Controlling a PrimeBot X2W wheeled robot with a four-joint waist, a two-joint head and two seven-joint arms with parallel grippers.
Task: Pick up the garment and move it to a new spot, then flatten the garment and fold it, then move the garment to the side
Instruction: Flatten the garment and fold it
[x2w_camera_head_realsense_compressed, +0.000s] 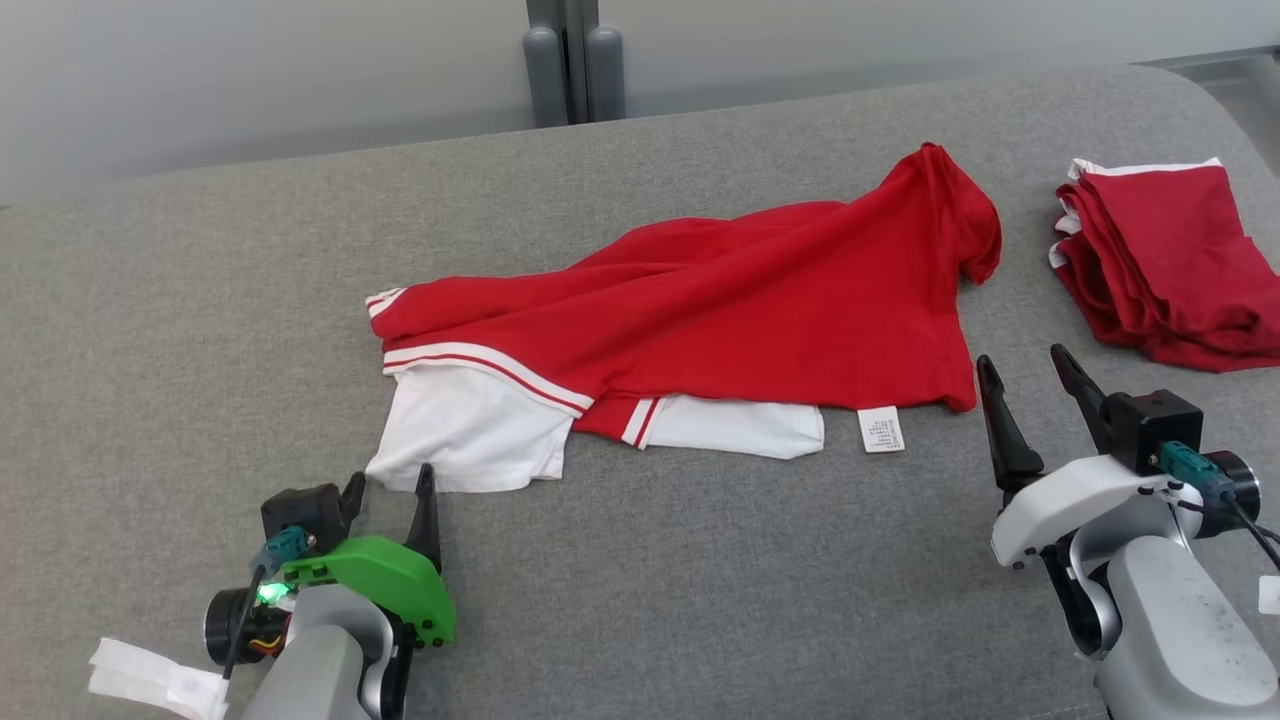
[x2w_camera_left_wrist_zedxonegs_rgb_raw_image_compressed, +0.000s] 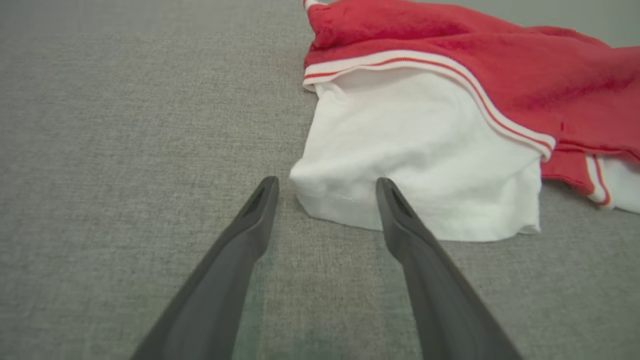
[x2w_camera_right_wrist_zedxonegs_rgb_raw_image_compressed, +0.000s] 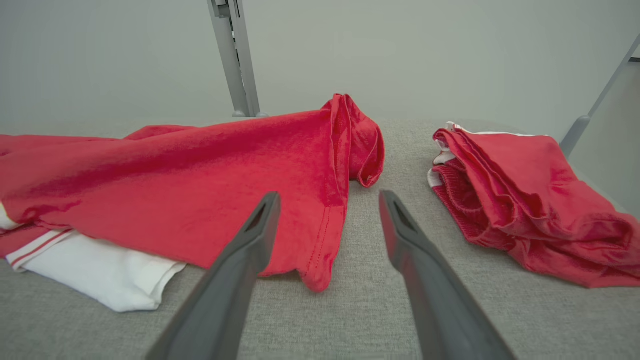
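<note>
Grey woven fabric covers the surface (x2w_camera_head_realsense_compressed: 200, 350), with a pale wall and a grey post (x2w_camera_head_realsense_compressed: 565, 60) at 12 o'clock of the head view. At the middle lies the shirt (x2w_camera_head_realsense_compressed: 720, 300), red with white sleeves, rumpled and partly doubled over, with a white tag (x2w_camera_head_realsense_compressed: 881, 428) at its 5 o'clock edge. A folded red pile (x2w_camera_head_realsense_compressed: 1170, 260) sits at 3 o'clock, apart from the shirt. The left gripper (x2w_camera_head_realsense_compressed: 390, 477) stands at 7 o'clock, fingers apart and empty, its tips just beside one sleeve (x2w_camera_head_realsense_compressed: 460, 430). The right gripper (x2w_camera_head_realsense_compressed: 1022, 357) stands at 4 o'clock, also spread and empty, near the shirt's red corner. In the left wrist view the left gripper (x2w_camera_left_wrist_zedxonegs_rgb_raw_image_compressed: 326, 181) points to 12 o'clock, and the sleeve (x2w_camera_left_wrist_zedxonegs_rgb_raw_image_compressed: 425, 165) lies at 1 o'clock with its corner between the tips; whether they touch I cannot tell. In the right wrist view the right gripper (x2w_camera_right_wrist_zedxonegs_rgb_raw_image_compressed: 328, 195) has the shirt (x2w_camera_right_wrist_zedxonegs_rgb_raw_image_compressed: 200, 170) at 10 o'clock, its hem between the tips, the pile (x2w_camera_right_wrist_zedxonegs_rgb_raw_image_compressed: 525, 190) at 2 o'clock and the post (x2w_camera_right_wrist_zedxonegs_rgb_raw_image_compressed: 235, 55) at 11 o'clock.
</note>
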